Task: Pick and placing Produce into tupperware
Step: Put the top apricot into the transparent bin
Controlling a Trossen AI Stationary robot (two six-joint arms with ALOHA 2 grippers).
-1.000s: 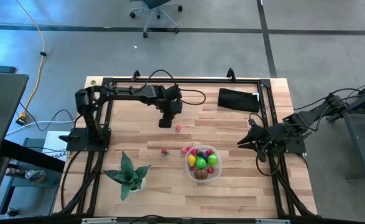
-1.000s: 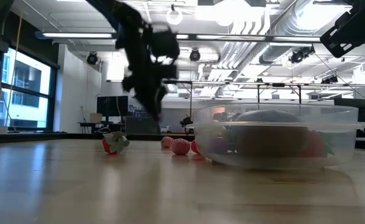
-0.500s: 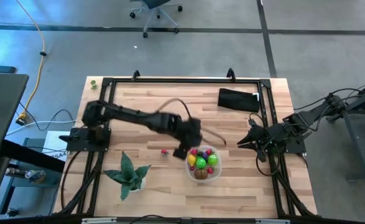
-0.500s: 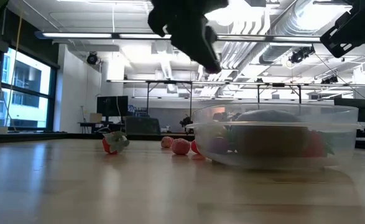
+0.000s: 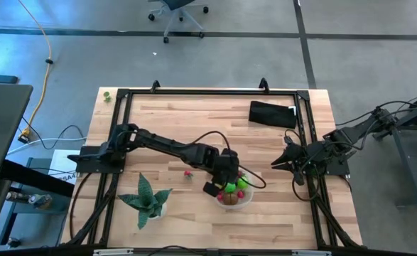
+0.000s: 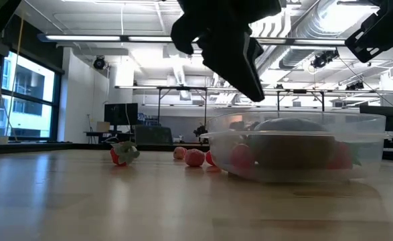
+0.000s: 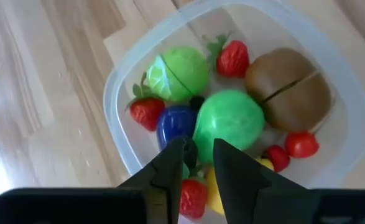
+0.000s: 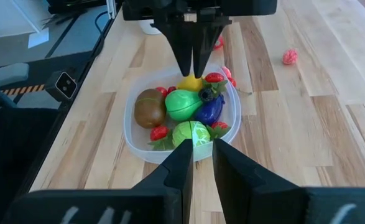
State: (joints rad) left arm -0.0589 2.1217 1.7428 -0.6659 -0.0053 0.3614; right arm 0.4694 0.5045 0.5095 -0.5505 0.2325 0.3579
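Clear tupperware (image 7: 117, 93), bright green produce (image 7: 229, 118)

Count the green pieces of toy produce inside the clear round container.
2: a bright green ball in the middle; a pale green leafy head beside it. Others may hide beneath.

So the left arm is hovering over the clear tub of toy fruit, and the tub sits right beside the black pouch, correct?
Not quite. The left gripper does hover over the tub, but the black pouch lies far off, near the table's far edge. The high view shows the potted plant about as far from the tub.
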